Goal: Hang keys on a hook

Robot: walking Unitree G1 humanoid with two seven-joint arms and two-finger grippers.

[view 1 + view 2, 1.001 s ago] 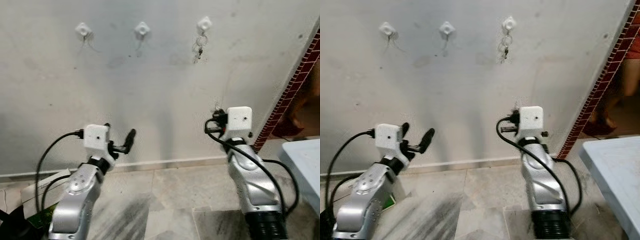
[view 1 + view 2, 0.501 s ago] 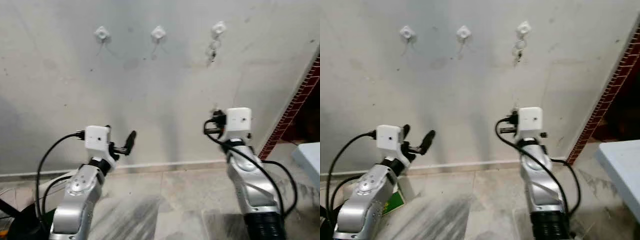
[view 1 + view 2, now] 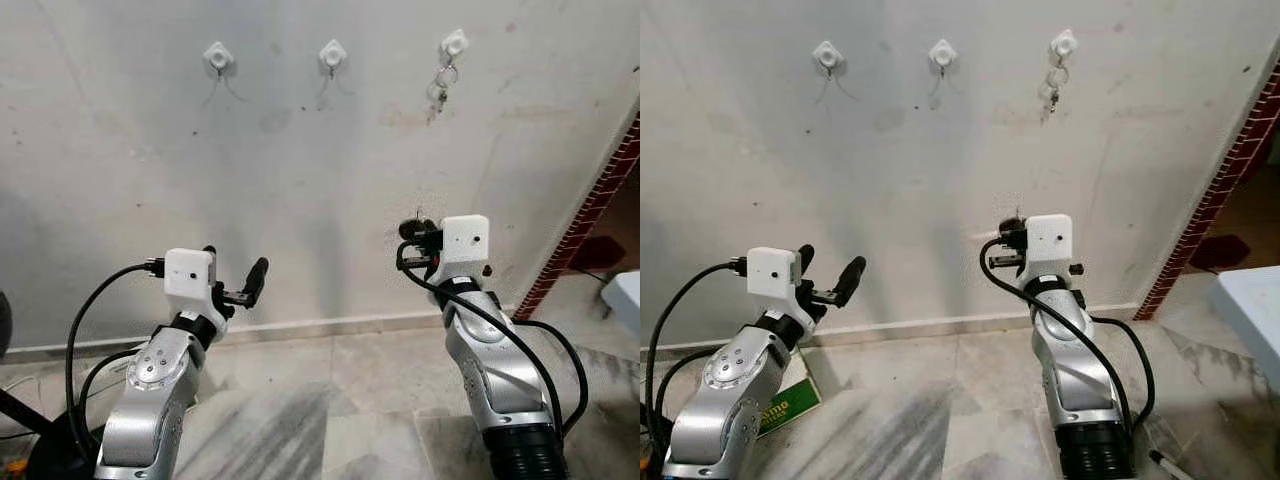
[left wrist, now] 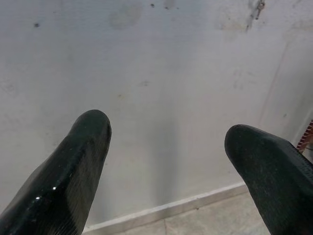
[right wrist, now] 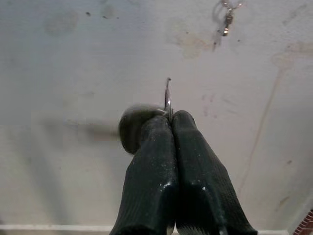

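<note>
We see our right pincer [image 5: 169,117] clenched on a thin metal key [image 5: 167,95], low before the wall [image 3: 300,200]. Another key bunch [image 3: 441,88] hangs on the rightmost hook [image 3: 453,43]. Our left pincer [image 4: 166,147] is spread wide.

Matt, stained plaster wall [image 3: 300,180] is showing scuffs; white plastic hooks [image 3: 333,54] are looking smooth, metal keys [image 3: 439,88] glinting, black fingers [image 5: 161,161] shining glossy.

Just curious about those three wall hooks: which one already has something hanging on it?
The rightmost hook: a key ring with keys dangles from it.
</note>
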